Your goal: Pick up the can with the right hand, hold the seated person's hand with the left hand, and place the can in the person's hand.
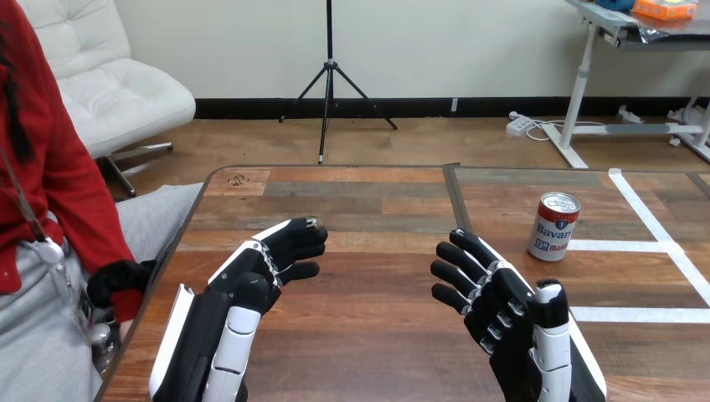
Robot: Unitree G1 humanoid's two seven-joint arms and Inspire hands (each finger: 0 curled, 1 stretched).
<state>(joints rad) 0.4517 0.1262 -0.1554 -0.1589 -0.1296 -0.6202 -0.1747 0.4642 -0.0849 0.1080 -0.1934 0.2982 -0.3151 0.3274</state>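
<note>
Sitting at the table's left side, a person keeps the person's hand (117, 280) low, just off the left edge of the wooden table (368, 335) and touching nothing on it. Next along, the robot's left hand (251, 270) hovers over the left half of the tabletop, palm facing inward, its fingers loosely bent and relaxed, holding nothing; it is well apart from the person's hand. A dark seam (456, 205) runs from the far edge towards the middle of the table. To the right of that seam the right hand (502, 301) is held with its fingers spread apart and slightly bent, also empty. Beyond and to the right of the right hand stands the can (554, 226), upright on the table, near but not touched by any finger. Its top is silver, and its label is red above and white below, carrying printed lettering with a small blue patch low on the side. White tape lines (619, 245) cross the wood just right of the can, one strip ending beside it.
</note>
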